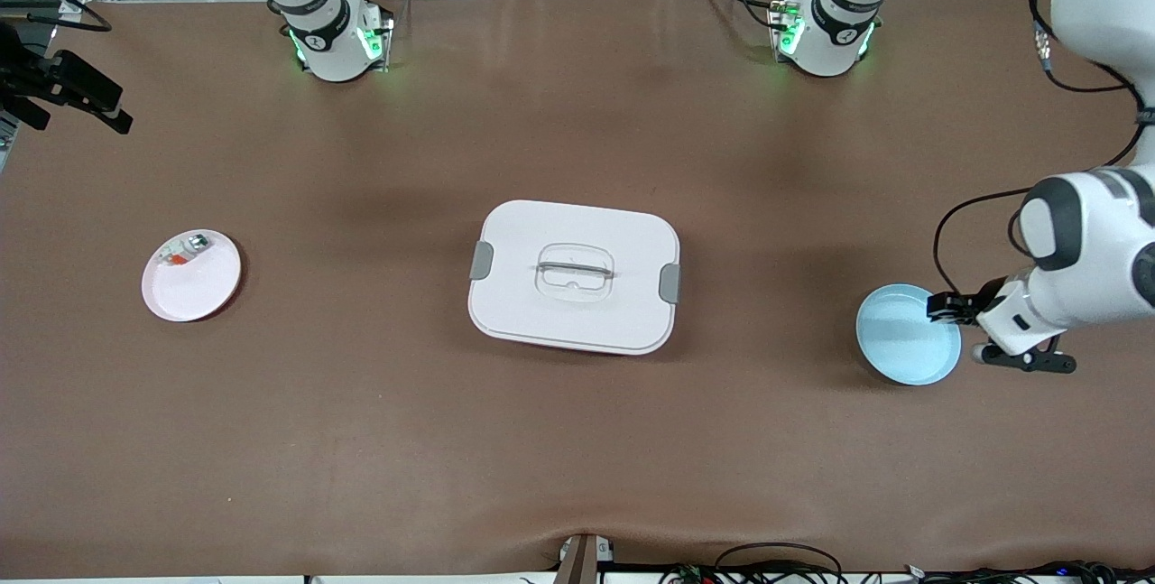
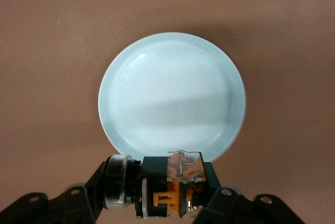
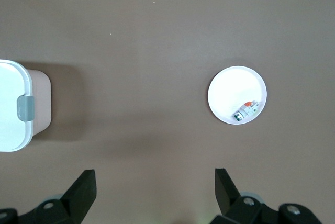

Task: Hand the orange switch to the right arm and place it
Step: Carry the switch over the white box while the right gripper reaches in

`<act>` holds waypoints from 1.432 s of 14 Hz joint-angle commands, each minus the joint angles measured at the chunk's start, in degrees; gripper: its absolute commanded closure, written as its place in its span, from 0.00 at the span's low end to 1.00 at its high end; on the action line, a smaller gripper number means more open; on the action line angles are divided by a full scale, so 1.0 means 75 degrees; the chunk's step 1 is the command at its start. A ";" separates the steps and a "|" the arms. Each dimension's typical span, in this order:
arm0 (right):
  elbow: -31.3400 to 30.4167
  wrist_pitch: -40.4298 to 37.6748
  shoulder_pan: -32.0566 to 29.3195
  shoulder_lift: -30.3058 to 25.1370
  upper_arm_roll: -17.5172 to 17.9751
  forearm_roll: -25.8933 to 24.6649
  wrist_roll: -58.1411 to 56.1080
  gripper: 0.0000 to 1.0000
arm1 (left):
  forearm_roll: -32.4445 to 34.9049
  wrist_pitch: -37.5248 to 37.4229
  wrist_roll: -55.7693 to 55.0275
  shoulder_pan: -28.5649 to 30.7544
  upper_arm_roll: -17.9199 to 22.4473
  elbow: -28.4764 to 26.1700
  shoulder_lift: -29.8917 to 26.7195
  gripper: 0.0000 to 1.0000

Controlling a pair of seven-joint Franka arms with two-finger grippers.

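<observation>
Brown matting is covering the whole bench (image 1: 577,440). Toward the right arm's end a white plate (image 1: 191,275) is lying with a small whitish piece with a red-orange part (image 1: 183,252) on it. The right gripper (image 3: 152,190) is hanging above the bench near that plate, its fingers (image 3: 84,187) spread wide and holding nothing. At the middle a white lidded box (image 1: 574,276) is sitting. Toward the left arm's end the left gripper (image 2: 157,203) is hovering at the edge of a light blue plate (image 1: 908,334), its fingers clamping the orange switch (image 2: 175,185). The handover is looking risky: the switch is tiny, leaving little free surface for the second grasp, so it is liable to slip and drop.
</observation>
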 commanded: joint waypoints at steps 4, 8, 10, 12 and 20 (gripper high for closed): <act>-0.0243 0.0037 0.0026 -0.0081 -0.0027 0.0029 0.0101 0.00 | -0.0945 -0.2141 -0.0151 0.0010 -0.0015 -0.0146 -0.1545 0.74; -0.0197 0.0119 0.0038 -0.0104 -0.0027 0.0017 0.0090 0.00 | -0.1624 -0.3209 -0.1202 -0.0037 -0.0248 -0.0146 -0.2378 0.74; -0.0127 0.0143 0.0026 -0.0092 -0.0027 0.0028 0.0090 0.00 | -0.2047 -0.3480 -0.1789 -0.0036 -0.0447 -0.0158 -0.2671 0.74; -0.0104 0.0260 0.0061 -0.0034 -0.0027 0.0040 0.0101 0.00 | -0.2421 -0.3632 -0.2374 -0.0036 -0.0729 -0.0158 -0.2917 0.74; 0.0014 0.0647 -0.0092 0.0293 -0.0050 0.0240 0.0101 0.00 | -0.3758 -0.3586 -0.4964 -0.0060 -0.1971 0.0567 -0.2931 0.74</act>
